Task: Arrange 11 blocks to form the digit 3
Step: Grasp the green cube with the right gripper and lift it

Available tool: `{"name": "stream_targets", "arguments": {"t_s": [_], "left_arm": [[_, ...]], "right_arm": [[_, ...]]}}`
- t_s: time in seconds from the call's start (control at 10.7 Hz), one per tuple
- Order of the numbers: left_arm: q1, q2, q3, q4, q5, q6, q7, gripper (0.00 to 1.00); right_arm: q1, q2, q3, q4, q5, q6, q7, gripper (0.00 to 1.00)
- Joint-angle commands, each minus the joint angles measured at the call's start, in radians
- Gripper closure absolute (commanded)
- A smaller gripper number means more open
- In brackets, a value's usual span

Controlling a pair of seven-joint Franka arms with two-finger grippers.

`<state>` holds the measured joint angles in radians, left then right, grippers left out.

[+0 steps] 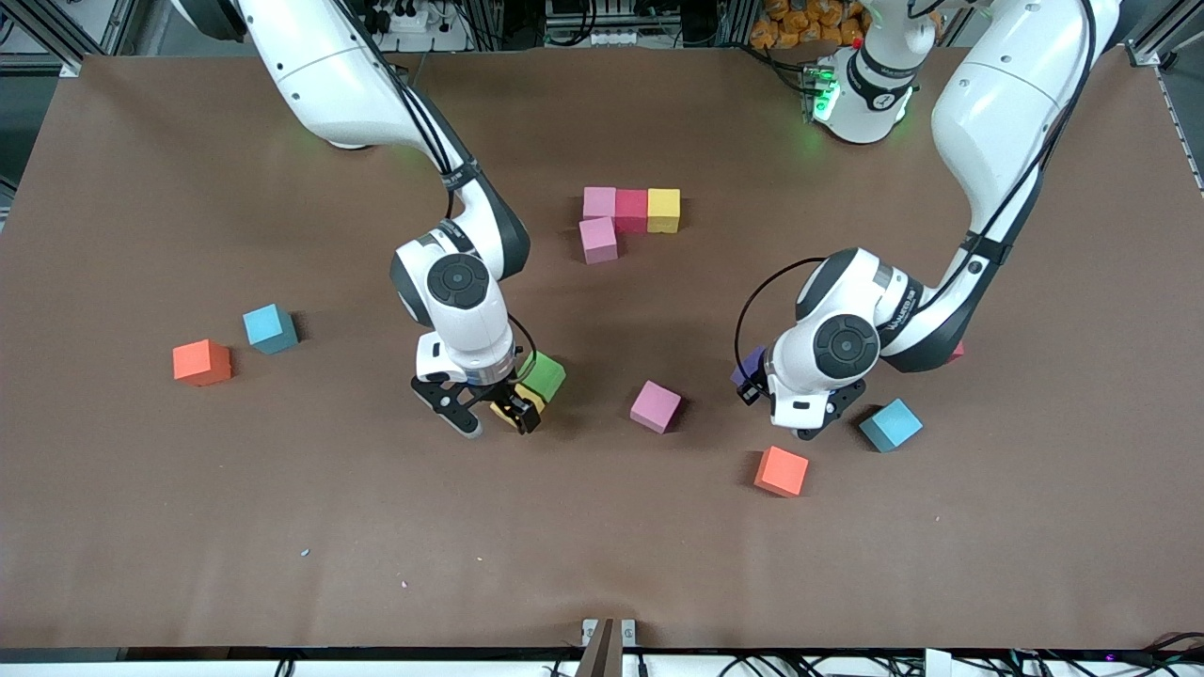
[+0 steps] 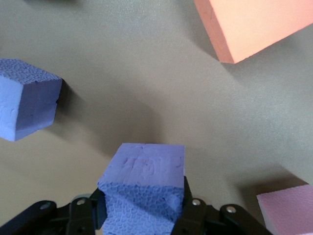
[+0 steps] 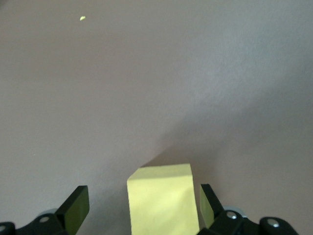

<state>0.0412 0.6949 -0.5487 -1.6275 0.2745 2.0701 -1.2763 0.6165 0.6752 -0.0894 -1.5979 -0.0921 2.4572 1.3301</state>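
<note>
Left gripper (image 2: pixel 142 215) clamps a purple block (image 2: pixel 143 188) above mid-bench. Right gripper (image 1: pixel 489 414) spread wide around a yellow block (image 3: pixel 161 200) — we judge it ungripped. Digit 3 (image 1: pixel 628 218) barely begun, toward the bench's base-side edge.

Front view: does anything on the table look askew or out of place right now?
In the started figure, the lone pink block nearer the camera sits slightly turned against the pink-red-yellow row. The other loose blocks lie scattered at mixed angles, as expected. Nothing is damaged or spilled.
</note>
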Motion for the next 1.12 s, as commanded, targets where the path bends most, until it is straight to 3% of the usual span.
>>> {"name": "stream_targets", "arguments": {"t_s": [0.0,0.75,0.84,1.03], "left_arm": [[-0.003,0.003,-0.002,0.014,0.005,-0.019,0.002,1.0],[-0.003,0.003,-0.002,0.014,0.006,-0.019,0.003,1.0],[-0.001,0.003,-0.002,0.014,0.006,-0.019,0.003,1.0],[-0.003,0.003,-0.003,0.014,0.006,-0.019,0.003,1.0]], "right_arm": [[0.029,0.01,0.005,0.013,0.037,-0.021,0.044,0.0],[0.091,0.017,0.017,-0.06,0.035,-0.058,0.047,0.0],[0.091,0.017,0.017,-0.06,0.035,-0.06,0.04,0.05],[0.091,0.017,0.017,-0.059,0.035,-0.058,0.031,0.24]]}}
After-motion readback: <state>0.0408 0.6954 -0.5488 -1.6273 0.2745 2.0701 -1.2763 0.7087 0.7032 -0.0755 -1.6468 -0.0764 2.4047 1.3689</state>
